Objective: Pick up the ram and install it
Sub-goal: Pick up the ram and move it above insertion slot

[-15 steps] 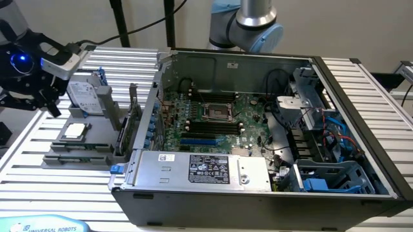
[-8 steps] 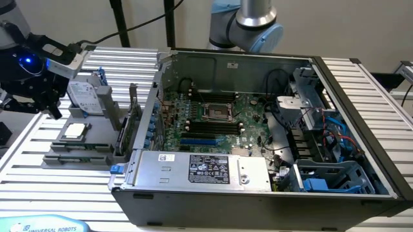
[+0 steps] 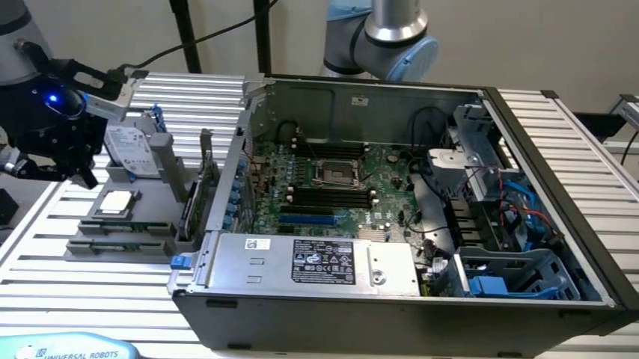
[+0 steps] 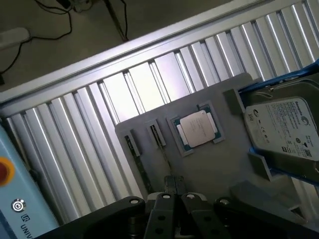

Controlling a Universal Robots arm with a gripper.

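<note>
**Gripper shut over the parts tray, ram in its slot**

From my remote seat I see the gripper (image 3: pixel 80 176) hanging at the exterior view's left, above the near edge of the gray parts tray (image 3: pixel 100 258) and clear of it. In the wrist view the gripper (image 4: pixel 172 188) has its two fingers pressed together with nothing between them, so it is fully closed and carrying nothing.

The ram (image 3: pixel 128 224) stands on edge in a narrow tray slot just beside the processor chip (image 3: pixel 118 200). In the wrist view the ram (image 4: pixel 157 135) shows as a thin dark line running toward the closed fingertips, but I cannot tell whether they touch it. A second ram stick (image 4: pixel 133 147) sits in the slot next to it, farther from the processor chip (image 4: pixel 199 128).

The hard drive (image 4: pixel 284 127), in its blue frame, stands on the same tray (image 4: pixel 209 169) beyond the processor; in the exterior view the hard drive (image 3: pixel 135 148) is propped up behind it.

The tray rests on the slatted aluminium table (image 3: pixel 100 299), just beside the open computer case (image 3: pixel 299 318), whose motherboard (image 3: pixel 340 187) lies exposed well apart from the ram
</note>
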